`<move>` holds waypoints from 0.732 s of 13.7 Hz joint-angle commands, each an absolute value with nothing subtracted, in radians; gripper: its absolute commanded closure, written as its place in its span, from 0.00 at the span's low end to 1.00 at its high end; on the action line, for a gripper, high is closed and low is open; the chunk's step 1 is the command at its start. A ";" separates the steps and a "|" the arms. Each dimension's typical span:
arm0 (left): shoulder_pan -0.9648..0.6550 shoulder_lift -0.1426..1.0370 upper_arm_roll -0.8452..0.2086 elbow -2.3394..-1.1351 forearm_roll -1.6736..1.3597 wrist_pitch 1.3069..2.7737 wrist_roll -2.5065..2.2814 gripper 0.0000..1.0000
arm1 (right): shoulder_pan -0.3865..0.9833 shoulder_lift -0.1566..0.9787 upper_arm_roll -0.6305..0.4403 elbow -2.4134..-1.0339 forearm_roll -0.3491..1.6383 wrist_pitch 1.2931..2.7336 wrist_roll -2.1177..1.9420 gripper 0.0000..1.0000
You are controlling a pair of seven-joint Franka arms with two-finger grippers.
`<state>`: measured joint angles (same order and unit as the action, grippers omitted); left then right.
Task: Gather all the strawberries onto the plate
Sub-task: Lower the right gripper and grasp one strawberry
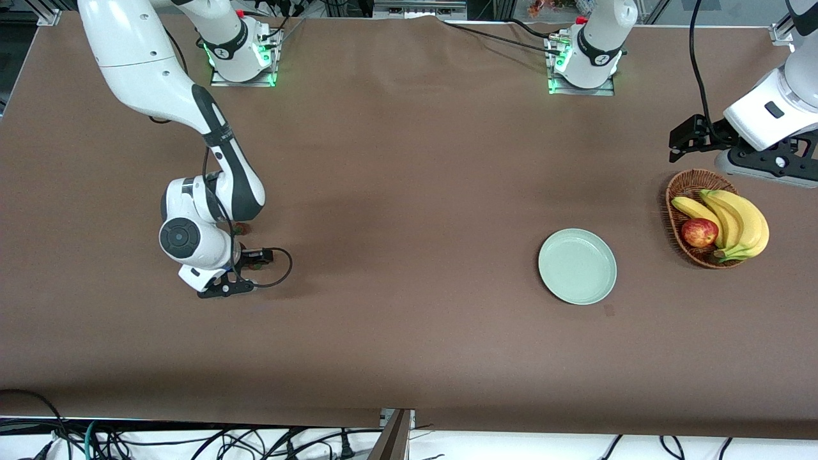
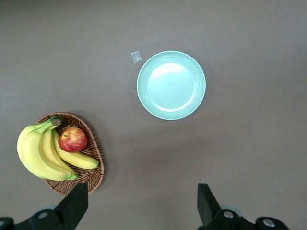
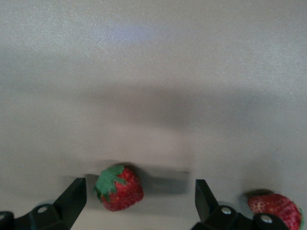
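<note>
My right gripper (image 1: 227, 289) is low over the table at the right arm's end. In the right wrist view it (image 3: 140, 199) is open, with a strawberry (image 3: 119, 188) lying on the table between the fingers, untouched. A second strawberry (image 3: 276, 208) lies just outside one finger. In the front view a red berry (image 1: 241, 226) peeks out beside the right arm; the hand hides the others. The mint-green plate (image 1: 577, 266) is empty and also shows in the left wrist view (image 2: 171, 85). My left gripper (image 1: 682, 142) waits, open (image 2: 141, 203), high over the table beside the basket.
A brown wicker basket (image 1: 679, 191) with bananas (image 1: 735, 220) and a red-yellow apple (image 1: 699, 232) stands beside the plate, toward the left arm's end; it also shows in the left wrist view (image 2: 91, 172). A small pale scrap (image 2: 136, 56) lies next to the plate.
</note>
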<state>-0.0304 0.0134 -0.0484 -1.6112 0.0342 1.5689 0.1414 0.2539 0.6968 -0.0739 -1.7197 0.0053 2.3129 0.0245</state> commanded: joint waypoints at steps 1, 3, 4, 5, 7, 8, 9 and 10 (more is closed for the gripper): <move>-0.029 0.025 -0.049 -1.582 0.009 1.549 0.138 0.00 | 0.259 0.669 -0.077 -1.752 0.025 2.322 0.028 0.03; -0.029 0.025 -0.049 -1.582 0.009 1.549 0.138 0.00 | 0.259 0.669 -0.075 -1.752 0.025 2.322 0.028 0.33; -0.029 0.025 -0.049 -1.582 0.009 1.549 0.138 0.00 | 0.259 0.669 -0.077 -1.752 0.023 2.321 0.028 0.46; -0.029 0.025 -0.049 -1.582 0.009 1.549 0.138 0.00 | 0.259 0.669 -0.077 -1.752 0.025 2.319 0.028 0.56; -0.029 0.025 -0.048 -1.582 0.009 1.549 0.138 0.00 | 0.261 0.669 -0.075 -1.750 0.025 2.319 0.028 0.70; -0.029 0.025 -0.049 -1.582 0.009 1.549 0.138 0.00 | 0.261 0.669 -0.071 -1.747 0.025 2.319 0.043 0.71; -0.029 0.025 -0.049 -1.582 0.009 1.549 0.138 0.00 | 0.261 0.669 -0.069 -1.744 0.023 2.319 0.060 0.77; -0.029 0.025 -0.049 -1.582 0.009 1.549 0.138 0.00 | 0.268 0.667 -0.068 -1.741 0.023 2.319 0.073 0.79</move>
<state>-0.0304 0.0134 -0.0484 -1.6112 0.0342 1.5689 0.1414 0.2582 0.6894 -0.0710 -1.7197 0.0113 2.3124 0.0452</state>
